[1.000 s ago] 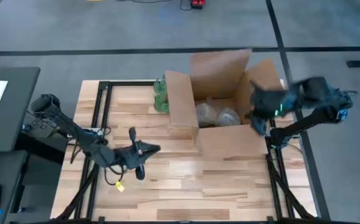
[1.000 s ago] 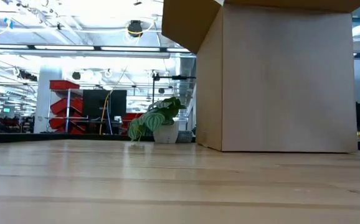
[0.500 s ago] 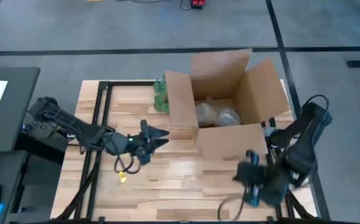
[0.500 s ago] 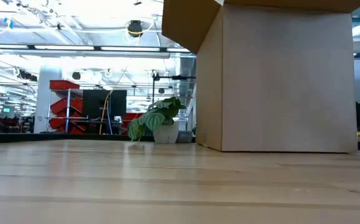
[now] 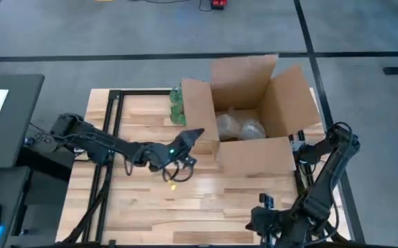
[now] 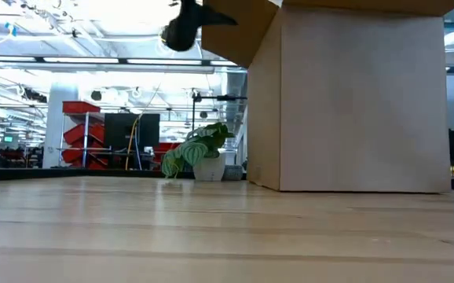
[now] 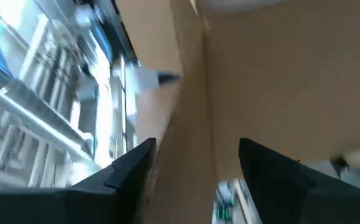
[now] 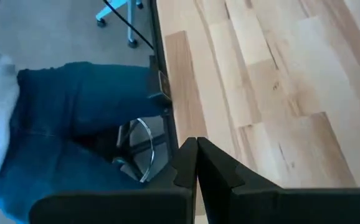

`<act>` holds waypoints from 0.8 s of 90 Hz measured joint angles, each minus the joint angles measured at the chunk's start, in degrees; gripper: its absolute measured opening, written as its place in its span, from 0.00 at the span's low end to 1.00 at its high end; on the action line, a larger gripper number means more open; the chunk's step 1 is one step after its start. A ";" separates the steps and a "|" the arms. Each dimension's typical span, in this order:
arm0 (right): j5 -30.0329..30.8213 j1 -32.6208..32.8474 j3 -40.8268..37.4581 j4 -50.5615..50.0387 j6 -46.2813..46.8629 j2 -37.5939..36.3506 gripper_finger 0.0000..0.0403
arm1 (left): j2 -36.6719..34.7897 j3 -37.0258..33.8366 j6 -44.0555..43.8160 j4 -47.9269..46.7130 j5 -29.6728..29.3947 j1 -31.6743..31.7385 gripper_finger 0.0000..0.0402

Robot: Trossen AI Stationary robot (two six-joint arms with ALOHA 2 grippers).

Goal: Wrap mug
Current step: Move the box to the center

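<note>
Pale wood desk [image 5: 206, 200] carries an open brown cardboard box [image 5: 254, 155] at 1 o'clock; you can't see the mug, perhaps it's inside. Left end effector [image 5: 193, 133] is spread apart beside the box, right end effector [image 5: 266, 219] pinched together at 5 o'clock. Expect the mug to be stiff, slick and breakable, so grip across the rim

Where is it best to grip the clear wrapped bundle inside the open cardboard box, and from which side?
Probably its top, from straight above: the clear wrapped bundle lies inside the cardboard box, walled on every side, with only the top open.
</note>
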 joint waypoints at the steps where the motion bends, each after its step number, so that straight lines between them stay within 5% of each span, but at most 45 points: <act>1: 0.10 0.00 0.00 -0.03 0.00 0.00 0.00 | 0.30 0.12 0.32 0.50 -0.31 0.15 0.52; 18: 1.59 -0.02 0.00 -0.02 -0.02 -0.02 0.00 | 3.43 0.79 6.05 10.45 -3.74 1.01 0.41; 41: 2.64 -0.02 0.02 0.18 -0.08 -0.02 0.00 | 3.23 0.72 5.74 11.70 -7.34 -2.16 0.03; 56: 4.03 -0.02 0.02 1.69 -2.03 -0.02 0.00 | 3.09 0.71 4.73 11.89 -8.81 -5.94 0.02; 72: 4.60 -0.02 0.02 14.42 -16.83 -0.02 0.00 | 3.09 0.72 2.24 11.72 -9.47 -9.57 0.01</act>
